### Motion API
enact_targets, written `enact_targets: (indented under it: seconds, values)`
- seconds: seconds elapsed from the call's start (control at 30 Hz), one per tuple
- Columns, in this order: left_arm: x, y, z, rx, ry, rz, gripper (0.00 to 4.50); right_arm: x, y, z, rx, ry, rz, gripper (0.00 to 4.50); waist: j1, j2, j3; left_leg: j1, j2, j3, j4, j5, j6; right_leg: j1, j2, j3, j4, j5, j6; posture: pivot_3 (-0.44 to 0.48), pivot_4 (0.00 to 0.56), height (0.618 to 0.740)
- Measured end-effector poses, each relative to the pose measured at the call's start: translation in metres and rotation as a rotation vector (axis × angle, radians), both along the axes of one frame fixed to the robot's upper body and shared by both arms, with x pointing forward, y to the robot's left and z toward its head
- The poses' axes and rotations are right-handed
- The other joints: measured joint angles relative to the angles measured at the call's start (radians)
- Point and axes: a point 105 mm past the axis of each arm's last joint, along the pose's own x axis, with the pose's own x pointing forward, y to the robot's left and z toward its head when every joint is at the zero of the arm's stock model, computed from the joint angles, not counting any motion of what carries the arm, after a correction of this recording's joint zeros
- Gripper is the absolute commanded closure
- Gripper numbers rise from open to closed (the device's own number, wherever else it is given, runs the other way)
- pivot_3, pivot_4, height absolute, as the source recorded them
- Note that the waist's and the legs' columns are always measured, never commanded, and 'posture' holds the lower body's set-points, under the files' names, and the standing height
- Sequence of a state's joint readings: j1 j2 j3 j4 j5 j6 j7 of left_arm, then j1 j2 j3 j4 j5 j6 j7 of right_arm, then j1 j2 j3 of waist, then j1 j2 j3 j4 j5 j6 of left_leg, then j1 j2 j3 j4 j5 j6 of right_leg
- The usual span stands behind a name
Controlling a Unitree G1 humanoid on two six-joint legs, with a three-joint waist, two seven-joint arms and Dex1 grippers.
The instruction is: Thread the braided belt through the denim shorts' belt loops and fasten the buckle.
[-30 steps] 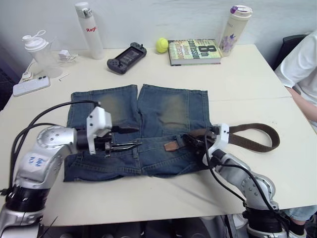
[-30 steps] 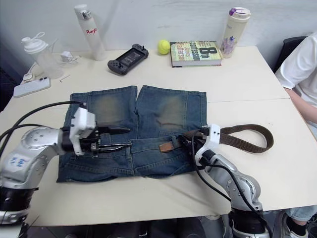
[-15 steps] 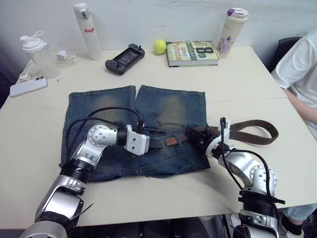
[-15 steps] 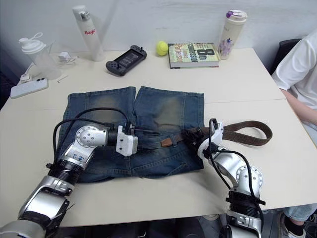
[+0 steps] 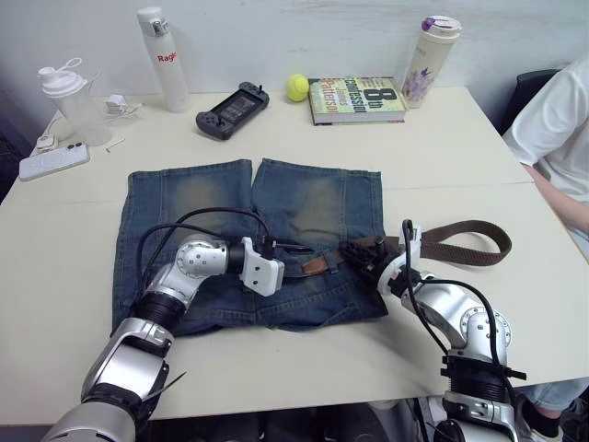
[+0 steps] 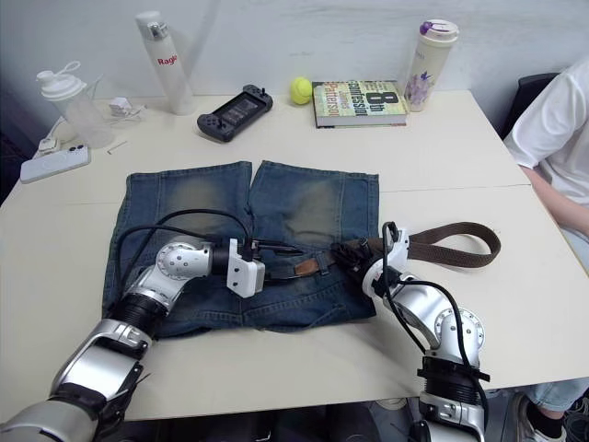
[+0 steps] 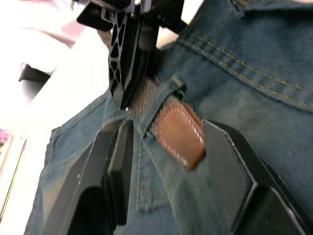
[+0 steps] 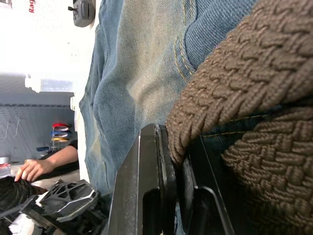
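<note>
**Soft braided belt part-threaded, tip between the left claw's fingers**

The denim shorts (image 5: 248,235) are laid flat on the worktop (image 5: 442,147), waistband toward the robot. The left claw (image 7: 161,147) is held open over the waistband, its fingers (image 7: 115,161) set either side of the leather tip (image 7: 178,134) that has emerged from a belt loop (image 7: 164,93); nothing is gripped. To the right, the right claw (image 5: 361,258) is pinched shut on the braided belt (image 5: 465,241), whose slack is looped on the worktop beyond the shorts. The buckle cannot be made out. The braid is judged limp and light, likely to bunch if pushed; the stiffer leather tip is judged the better hold for pulling.
</note>
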State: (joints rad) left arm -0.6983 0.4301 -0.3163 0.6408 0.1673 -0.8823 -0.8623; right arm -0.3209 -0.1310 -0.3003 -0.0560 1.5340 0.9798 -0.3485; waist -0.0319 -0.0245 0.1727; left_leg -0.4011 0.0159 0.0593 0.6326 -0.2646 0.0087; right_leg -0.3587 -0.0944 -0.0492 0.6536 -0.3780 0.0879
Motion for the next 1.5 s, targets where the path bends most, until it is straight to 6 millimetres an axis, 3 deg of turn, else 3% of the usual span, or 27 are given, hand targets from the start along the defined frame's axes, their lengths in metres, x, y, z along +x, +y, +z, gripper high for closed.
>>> enact_targets:
  seconds: [0.47, 0.77, 1.33, 1.5]
  values:
    - [0.013, -0.006, -0.006, 0.02, -0.073, 0.068, 2.01, 0.002, -0.002, 0.002, 0.005, -0.006, -0.056, 4.5, 0.005, 0.002, -0.006, 0.0, -0.001, 0.0, 0.0, -0.003, 0.005, 0.0, -0.001, 0.0, 0.0, 0.0, 0.0, 0.0, 0.15, 0.74]
    - [0.004, 0.008, -0.004, 0.023, 0.03, 0.047, 2.01, 0.0, 0.008, 0.008, 0.107, 0.02, -0.058, 4.5, -0.007, 0.003, -0.005, -0.001, 0.0, 0.0, -0.002, 0.0, 0.0, -0.002, 0.0, 0.0, 0.0, 0.0, 0.0, 0.0, 0.15, 0.74]
    - [0.011, 0.011, -0.002, 0.034, -0.033, 0.088, 2.01, -0.003, 0.014, 0.009, 0.156, 0.032, -0.07, 4.5, 0.002, 0.003, -0.005, -0.001, 0.0, 0.0, -0.001, -0.001, 0.002, -0.001, -0.001, 0.0, 0.0, 0.0, 0.0, 0.0, 0.15, 0.74]
    - [0.013, 0.013, 0.003, 0.009, -0.047, 0.101, 3.57, -0.003, 0.011, 0.007, 0.151, 0.035, -0.082, 4.5, 0.0, 0.003, -0.005, -0.001, 0.0, 0.0, -0.002, -0.002, 0.004, -0.002, -0.001, 0.0, 0.0, 0.0, 0.0, 0.0, 0.15, 0.74]
